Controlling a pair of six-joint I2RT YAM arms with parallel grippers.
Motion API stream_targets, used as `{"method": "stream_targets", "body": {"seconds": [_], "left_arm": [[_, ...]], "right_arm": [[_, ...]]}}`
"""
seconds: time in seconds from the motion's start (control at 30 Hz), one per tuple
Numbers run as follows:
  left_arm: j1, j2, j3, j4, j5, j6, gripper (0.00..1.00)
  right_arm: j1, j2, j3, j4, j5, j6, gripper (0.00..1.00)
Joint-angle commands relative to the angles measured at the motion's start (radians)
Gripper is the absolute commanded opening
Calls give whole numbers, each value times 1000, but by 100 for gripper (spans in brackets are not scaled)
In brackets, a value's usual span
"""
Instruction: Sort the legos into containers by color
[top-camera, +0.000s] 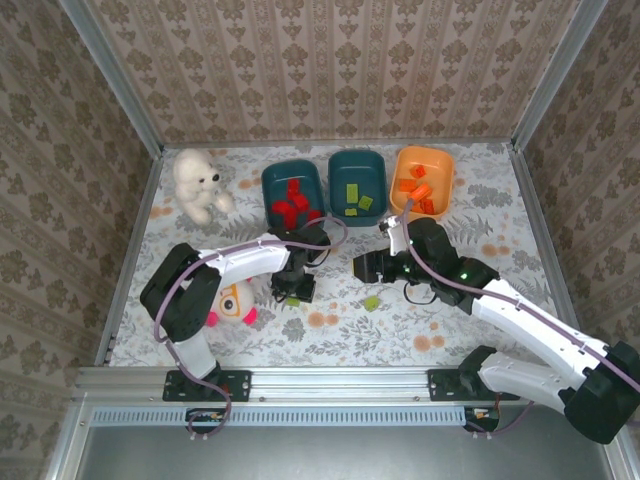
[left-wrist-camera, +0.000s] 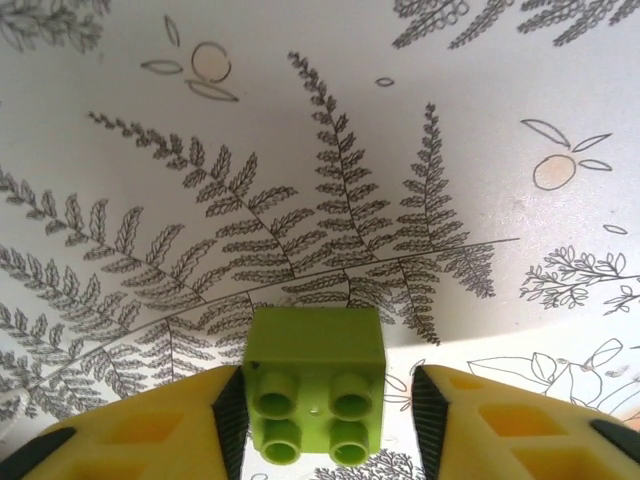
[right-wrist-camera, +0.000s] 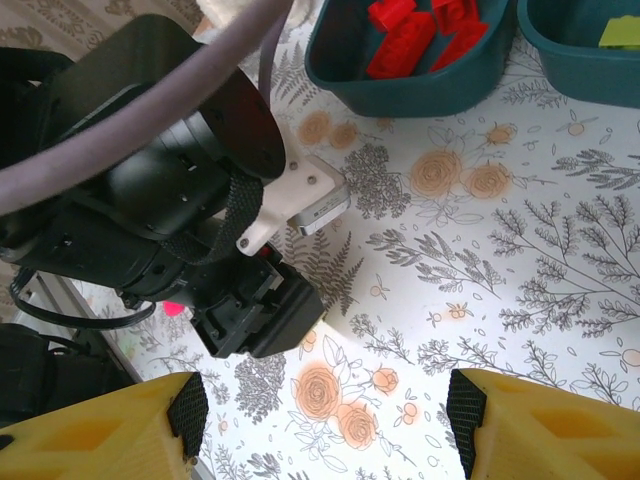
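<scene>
A light green lego (left-wrist-camera: 315, 345) lies studs-up on the table between the yellow fingers of my left gripper (left-wrist-camera: 330, 420). The left pad touches it; a gap shows at the right pad, so the jaws stand open around it. From above, the left gripper (top-camera: 296, 290) points down at the table centre-left. Another green lego (top-camera: 372, 301) lies loose nearby. My right gripper (top-camera: 362, 267) hovers open and empty (right-wrist-camera: 325, 420) over the table. At the back stand a teal tub (top-camera: 293, 190) with red legos, a teal tub (top-camera: 357, 180) with green ones, and an orange tub (top-camera: 423, 180) with orange ones.
A white plush bear (top-camera: 197, 183) sits at the back left. A plush toy (top-camera: 233, 303) lies under the left arm. The left arm's black wrist (right-wrist-camera: 180, 200) is close in front of the right gripper. The red-filled tub (right-wrist-camera: 420, 95) is beyond it.
</scene>
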Motion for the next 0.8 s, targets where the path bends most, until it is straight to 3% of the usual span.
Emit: {"method": "stream_targets", "body": {"seconds": [0.0, 0.17, 0.27, 0.33, 0.43, 0.6, 0.77], "left_arm": [[-10, 20, -6, 17, -16, 20, 44], [-12, 24, -8, 24, -30, 26, 44], [-16, 39, -5, 14, -36, 27, 51], [-18, 42, -4, 14, -37, 31, 51], [-21, 37, -5, 22, -34, 31, 44], [-24, 35, -2, 17, -35, 29, 24], [-22, -6, 69, -30, -64, 22, 23]], "right_arm": [[2, 14, 25, -31, -7, -12, 68], [0, 30, 45, -37, -6, -12, 68], [0, 43, 56, -42, -9, -13, 68], [-1, 50, 62, -45, -11, -15, 68], [-3, 57, 68, -48, -10, -18, 68], [-10, 65, 73, -56, -3, -14, 67], [-20, 52, 104, -82, 29, -14, 67]]}}
